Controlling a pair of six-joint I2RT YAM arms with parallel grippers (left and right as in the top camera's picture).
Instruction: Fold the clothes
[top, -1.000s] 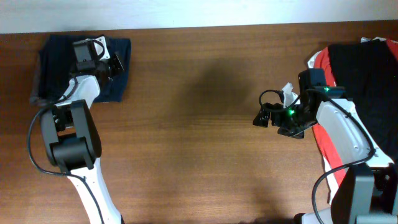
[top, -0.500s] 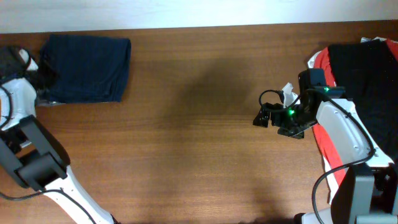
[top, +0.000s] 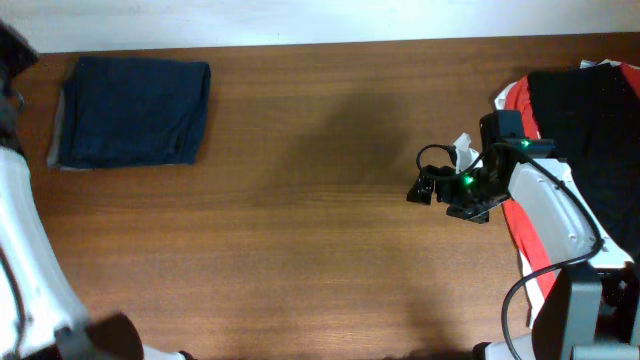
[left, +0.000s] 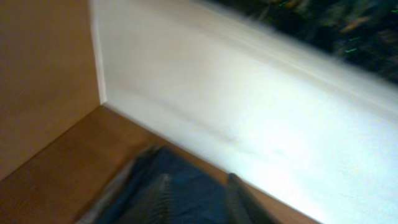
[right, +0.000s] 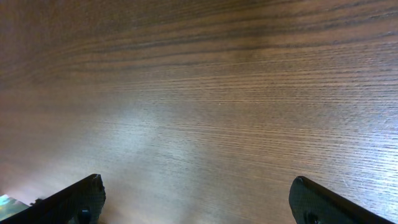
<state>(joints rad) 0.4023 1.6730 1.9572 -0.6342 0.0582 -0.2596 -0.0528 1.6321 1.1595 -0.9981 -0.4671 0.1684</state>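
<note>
Folded navy garment (top: 133, 110) lies flat at the far-left corner of the counter (top: 300, 260). Left gripper (top: 10, 48) is at the left edge beside it, blurred; cannot tell if it is spread or closed. Right gripper (top: 413, 190) hovers over bare wood near the right edge, fingers spread wide, holding nothing. Red-and-black clothes pile (top: 590, 130) is heaped at the far-right corner.

A brown wood-grain desk (top: 300, 230) fills the scene; a white wall (top: 300, 18) runs along its far edge.
</note>
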